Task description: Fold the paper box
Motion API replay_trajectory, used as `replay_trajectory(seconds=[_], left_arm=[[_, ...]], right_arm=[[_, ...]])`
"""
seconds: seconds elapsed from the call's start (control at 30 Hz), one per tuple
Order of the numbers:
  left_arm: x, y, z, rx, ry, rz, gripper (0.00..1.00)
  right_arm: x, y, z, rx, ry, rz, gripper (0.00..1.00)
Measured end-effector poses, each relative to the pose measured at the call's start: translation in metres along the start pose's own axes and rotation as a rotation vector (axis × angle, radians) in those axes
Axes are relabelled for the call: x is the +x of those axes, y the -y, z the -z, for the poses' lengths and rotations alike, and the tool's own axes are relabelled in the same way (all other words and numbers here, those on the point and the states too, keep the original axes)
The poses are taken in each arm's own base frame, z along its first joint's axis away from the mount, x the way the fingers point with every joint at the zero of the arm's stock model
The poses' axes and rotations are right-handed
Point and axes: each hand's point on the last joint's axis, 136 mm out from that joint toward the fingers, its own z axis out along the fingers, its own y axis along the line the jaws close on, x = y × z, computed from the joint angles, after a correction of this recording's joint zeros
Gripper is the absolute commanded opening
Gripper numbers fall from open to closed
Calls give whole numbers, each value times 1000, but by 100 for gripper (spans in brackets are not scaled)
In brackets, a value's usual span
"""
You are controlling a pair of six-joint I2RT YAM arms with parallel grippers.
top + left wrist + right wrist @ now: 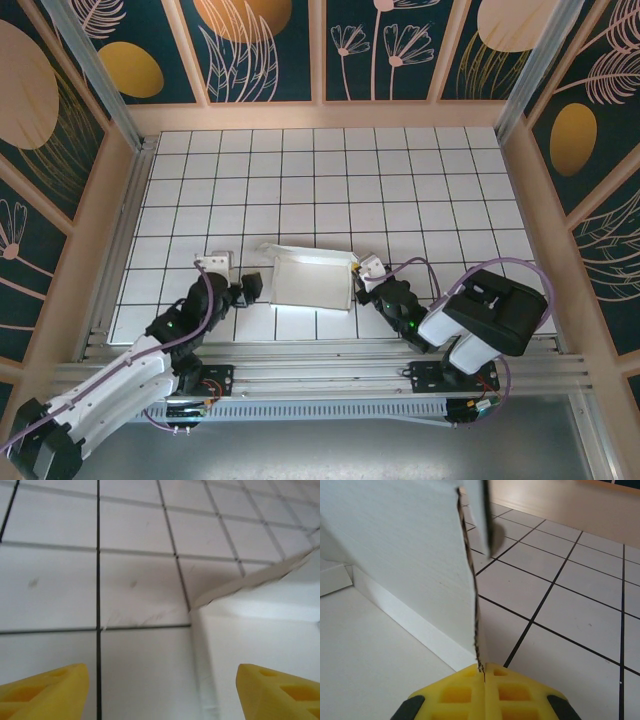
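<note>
The white tabletop ruled with a black square grid (330,170) carried all items. The white thin-cardboard paper box (312,278) lay in the near centre of the grid, between the two arms, with its base flat and its far panel raised. In the left wrist view, the box (265,630) occupied the right side, with a flap edge slanting upward over the tiles.

The left gripper (248,285) stood just beside the left edge of the box. Its jaws were spread wide and held nothing. One yellow finger (45,690) was over bare table, the other over the cardboard.

The right gripper (362,274) was at the right edge of the box. In the right wrist view, its yellow pads (465,695) were pressed together on the thin edge of an upright side panel (395,545), clamping it at the right gripper (484,677).
</note>
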Motion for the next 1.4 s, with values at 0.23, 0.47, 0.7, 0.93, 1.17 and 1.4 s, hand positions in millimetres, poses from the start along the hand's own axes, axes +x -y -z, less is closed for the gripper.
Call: replay_trajectory(seconds=[0.23,0.47,0.7,0.93,1.17,1.4], left_arm=[[12,-1,-27,-6,-38,-92,83],[-8,28,-54,116,-58,-172,81],[-16,53,-55,242,-59,-211,72],[-16,53,-55,250,-60,-219,58],[-20,59,-55,274,-66,-213,32],[-16,66,-60,316,-103,-138,17]], right_arm=[[-2,0,1,-8,4,-3,0],[-2,0,1,-8,4,-3,0],[-2,0,1,-8,3,-6,0],[-2,1,0,-5,3,-7,0],[-1,0,0,-11,-2,-10,0],[-2,1,-7,4,-18,-28,0]])
